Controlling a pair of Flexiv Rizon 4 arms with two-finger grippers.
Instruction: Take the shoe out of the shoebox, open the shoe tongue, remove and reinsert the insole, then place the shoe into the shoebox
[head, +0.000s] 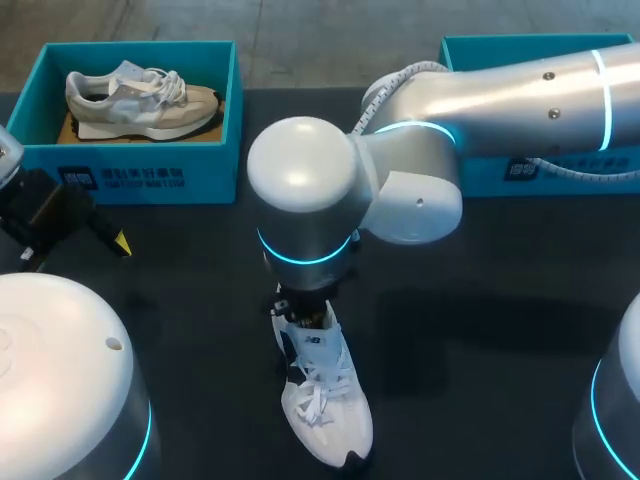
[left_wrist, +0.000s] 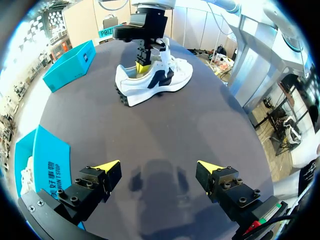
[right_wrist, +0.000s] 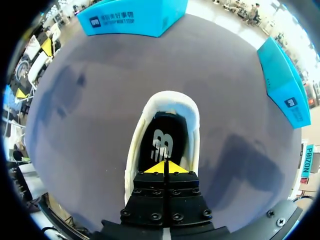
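Bright overhead light gleams on my right arm and throws soft shadows on the dark table beside the shoe.

Dark table, beige sneaker

right gripper pokes into white shoe on dark table.

The shoe is white with black trim and a black insole, the table dark grey, the box teal, the left claw yellow-tipped.
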